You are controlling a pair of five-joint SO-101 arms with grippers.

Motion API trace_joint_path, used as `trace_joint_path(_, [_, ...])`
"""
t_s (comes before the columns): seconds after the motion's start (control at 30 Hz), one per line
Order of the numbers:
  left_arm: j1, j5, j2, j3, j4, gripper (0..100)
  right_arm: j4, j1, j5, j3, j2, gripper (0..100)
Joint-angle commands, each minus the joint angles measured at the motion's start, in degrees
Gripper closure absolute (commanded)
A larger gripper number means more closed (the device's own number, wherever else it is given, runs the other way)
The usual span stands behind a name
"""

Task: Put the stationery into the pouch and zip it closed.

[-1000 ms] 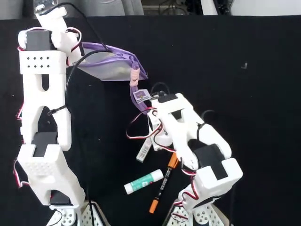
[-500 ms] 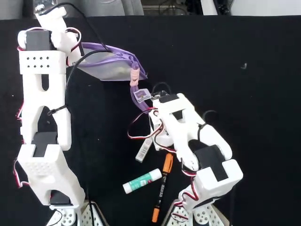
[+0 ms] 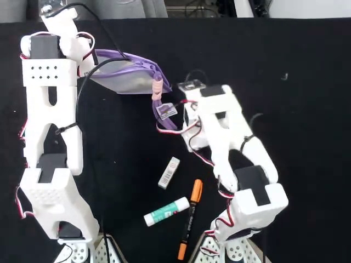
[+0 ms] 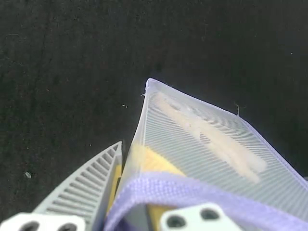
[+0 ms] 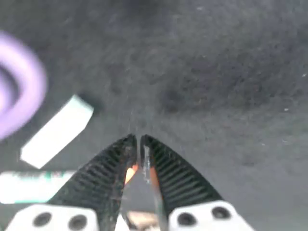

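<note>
Tabletop (image 3: 307,137) draped in black cloth, with two white robot arms side by side. At far left, the left gripper (image 3: 88,55) is clamped on one end of a purple mesh pouch (image 3: 129,76), which appears lifted off the cloth. In the left wrist view something yellow shows through the mesh. A purple strap (image 3: 162,112) with a small tag hangs from the pouch's other end.

Nearer the arm bases, three pieces of stationery lie loose on the tabletop. A white eraser (image 3: 169,172) sits by itself. Below it is a green-and-white glue stick (image 3: 166,212), one end just beside an orange-capped marker (image 3: 189,219).

To the right of the strap, the right gripper (image 5: 138,140) hangs over bare cloth. Its jaws are drawn almost together with only a slit between them, and it holds nothing.

The step in hand looks like fetching a loose piece. To do it well, the right gripper should spread wide before descending and straddle the eraser across its narrow width. It should then close firmly and lift straight up, so the glue stick and marker are not knocked. The strap hangs near the path to the pouch, so a route clear of it seems safer. Whether the pouch mouth is open cannot be told. It needs to be held agape and steady for the drop.
</note>
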Motion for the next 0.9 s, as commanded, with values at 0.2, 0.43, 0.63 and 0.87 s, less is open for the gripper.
trace_joint_path(0.2, [-5.0,0.9,-0.6,0.6,-6.2,97,14.3,1.2,19.3,-5.1,-0.5,98.7])
trace_joint_path(0.43, [-11.7,0.9,-0.1,-5.6,-8.6,97,14.2,-1.7,26.6,0.6,-0.1,98.7])
trace_joint_path(0.63, [-15.7,0.9,-0.1,-8.1,-8.8,97,14.2,-5.3,35.0,6.6,0.0,98.7])
trace_joint_path(0.87, [-19.5,0.9,-0.6,-8.7,-8.9,97,14.2,-7.5,39.9,11.6,0.0,98.7])
